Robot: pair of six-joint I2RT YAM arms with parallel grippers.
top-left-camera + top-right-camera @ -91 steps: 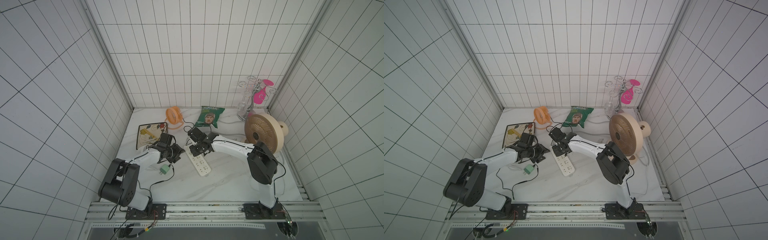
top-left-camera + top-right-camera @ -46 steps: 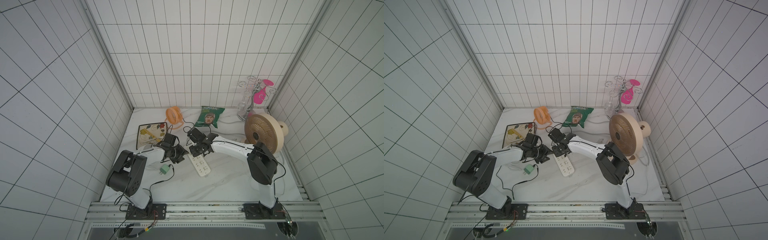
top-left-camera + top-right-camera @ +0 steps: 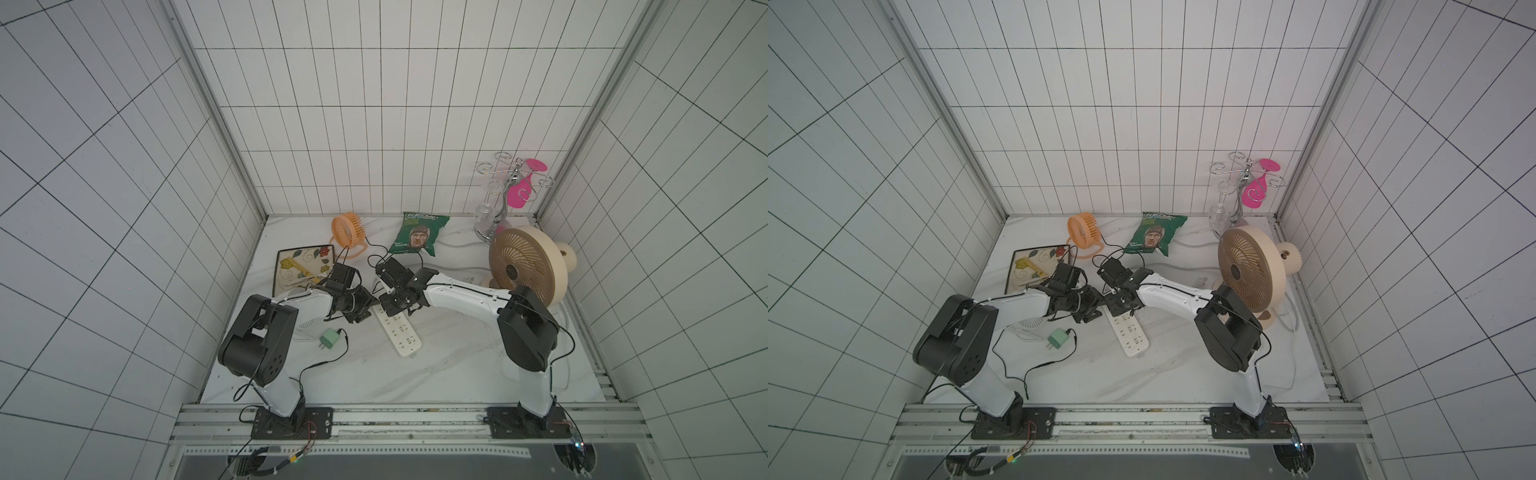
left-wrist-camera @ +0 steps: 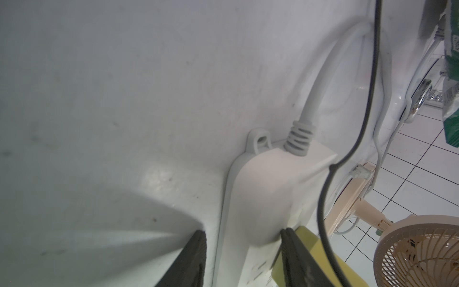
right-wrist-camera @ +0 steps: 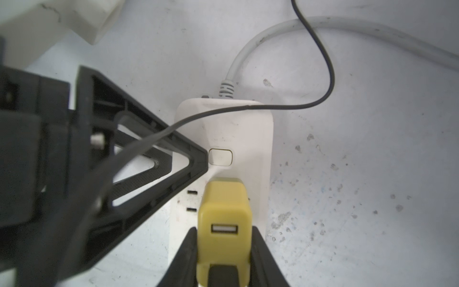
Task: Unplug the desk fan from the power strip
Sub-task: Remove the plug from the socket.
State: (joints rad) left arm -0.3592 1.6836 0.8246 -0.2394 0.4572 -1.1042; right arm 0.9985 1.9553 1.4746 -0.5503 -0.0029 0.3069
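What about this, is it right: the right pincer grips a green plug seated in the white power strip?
Only the colour is wrong. The right wrist view shows the right pincer gripping a yellow plug seated in the white power strip.

The power strip (image 3: 402,333) is a long, flat white bar lying flat near the middle of the tabletop, its length running from about 11 o'clock to 5 o'clock in both top views (image 3: 1130,332). Rows of sockets face up. At its 11 o'clock end sits a white rocker switch (image 5: 220,157), and a pale grey cord (image 5: 250,46) leaves through a ribbed collar. A yellow USB adapter (image 5: 223,206) stands upright in the socket row just beside the switch, pinched on both sides by the right gripper (image 5: 223,229).
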